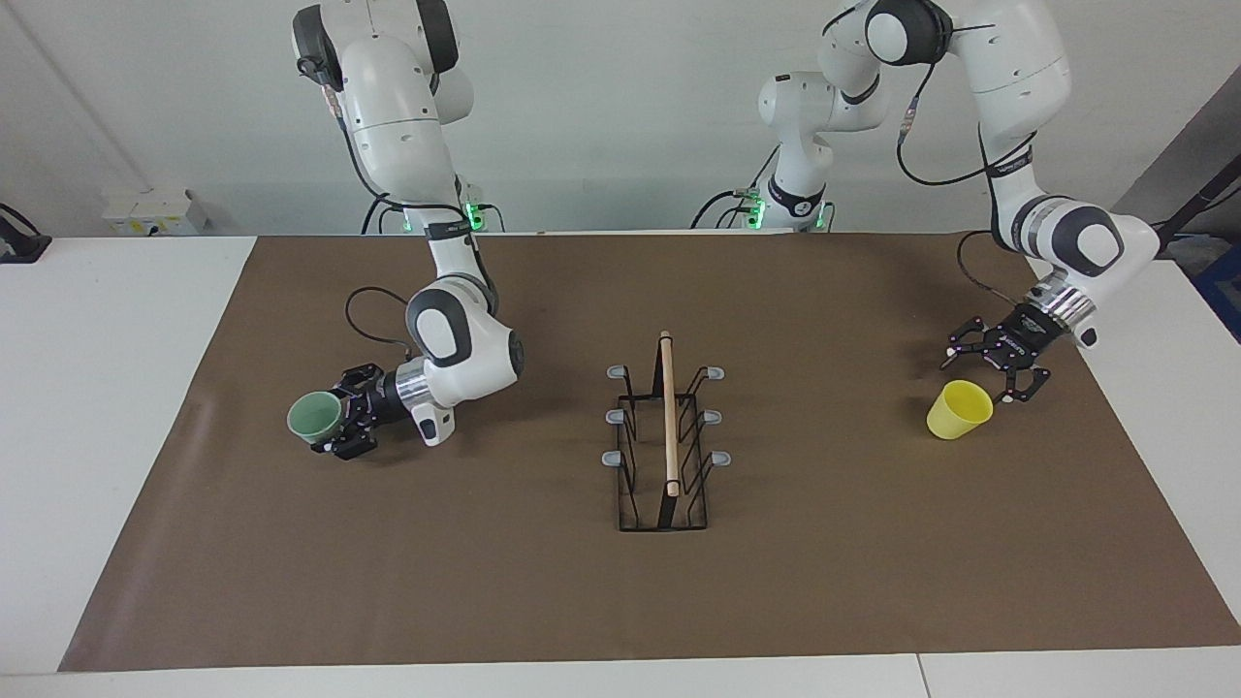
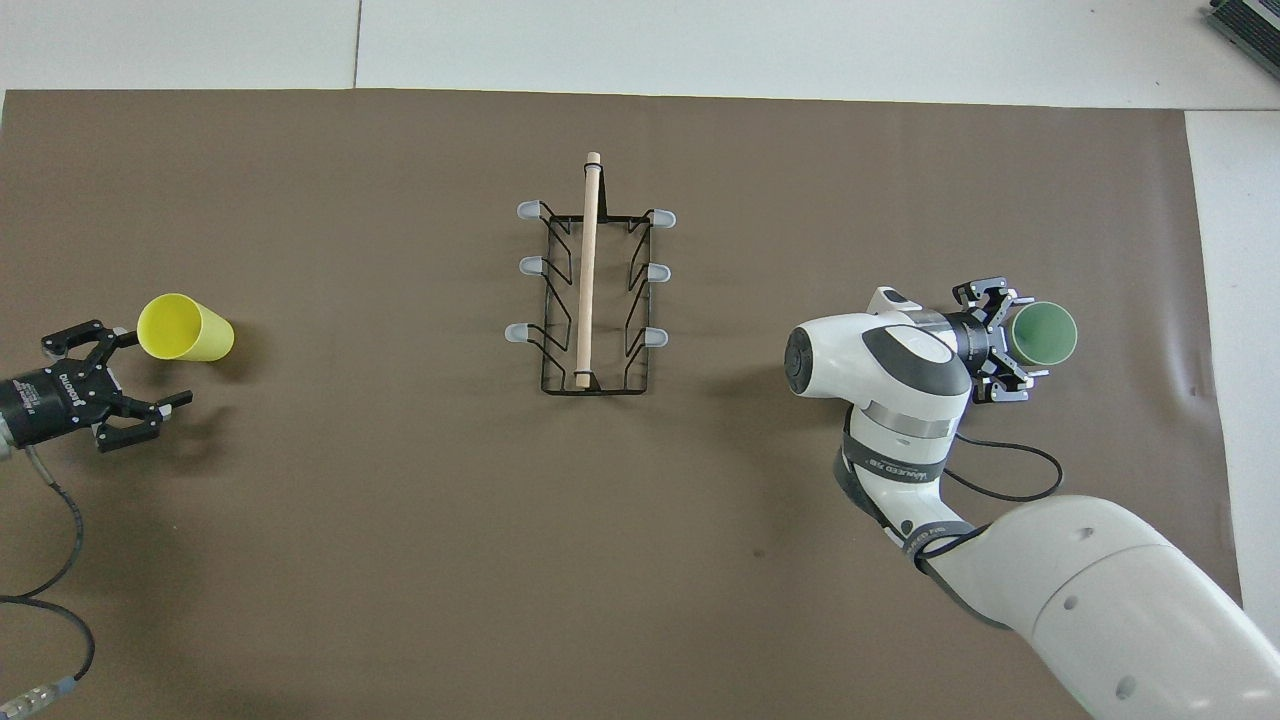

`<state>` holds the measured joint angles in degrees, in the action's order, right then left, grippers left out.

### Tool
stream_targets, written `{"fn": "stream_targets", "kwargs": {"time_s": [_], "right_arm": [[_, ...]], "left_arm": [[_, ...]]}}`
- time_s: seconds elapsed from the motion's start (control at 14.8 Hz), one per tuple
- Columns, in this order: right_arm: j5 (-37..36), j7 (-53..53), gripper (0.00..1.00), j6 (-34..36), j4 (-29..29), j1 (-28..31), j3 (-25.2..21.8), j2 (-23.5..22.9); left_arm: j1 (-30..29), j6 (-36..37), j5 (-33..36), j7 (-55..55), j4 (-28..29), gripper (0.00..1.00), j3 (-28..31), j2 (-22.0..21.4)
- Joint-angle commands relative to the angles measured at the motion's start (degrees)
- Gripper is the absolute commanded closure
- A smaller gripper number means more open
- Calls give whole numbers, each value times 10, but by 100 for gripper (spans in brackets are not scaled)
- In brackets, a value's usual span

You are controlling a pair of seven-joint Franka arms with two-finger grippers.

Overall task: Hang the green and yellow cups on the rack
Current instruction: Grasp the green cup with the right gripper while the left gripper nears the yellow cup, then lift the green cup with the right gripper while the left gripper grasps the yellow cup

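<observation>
Open around the green cup (image 1: pixel 313 418), the right tool (image 1: pixel 341 423) sits well apart from the rack (image 1: pixel 665 441) mid-surface, while the left tool (image 1: pixel 1008 373) gapes, released, beside the upright yellow cup (image 1: pixel 959 409).

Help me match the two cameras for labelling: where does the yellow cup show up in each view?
Facing view: the yellow cup stands upright at the picture's right, by the left gripper.
Overhead view: the same cup is at the picture's left edge.
Shared landmark: the rack mid-table.
</observation>
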<state>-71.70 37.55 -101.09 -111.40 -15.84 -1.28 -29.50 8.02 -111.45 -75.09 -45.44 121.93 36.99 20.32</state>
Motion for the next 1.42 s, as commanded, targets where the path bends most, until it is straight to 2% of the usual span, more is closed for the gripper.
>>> {"fn": "stream_targets", "kwargs": {"time_s": [0.0,0.27,0.54,0.88,1.02,1.08,1.22,1.35], "right_arm": [[-21,-14,100,-9,-17,8,5,8],[-1,-11,100,11,18,-1,6,7],[99,6,100,33,90,-4,12,22],[288,126,100,20,137,29,12,119],[336,148,100,22,142,34,12,152],[388,151,100,21,144,46,12,165],[513,175,100,15,155,71,11,192],[567,178,100,15,155,75,8,219]], "left_arm": [[25,-54,-36,-7,25,0,1,-20],[27,-103,-59,-7,32,0,-30,-20],[28,-122,-80,-6,33,0,-42,-19],[28,-148,-82,-7,37,0,-62,-20],[27,-149,-82,-7,37,0,-62,-20],[28,-149,-82,-7,37,0,-63,-21],[28,-150,-82,-8,37,6,-66,-20],[28,-151,-82,-11,34,22,-68,-19]]}}
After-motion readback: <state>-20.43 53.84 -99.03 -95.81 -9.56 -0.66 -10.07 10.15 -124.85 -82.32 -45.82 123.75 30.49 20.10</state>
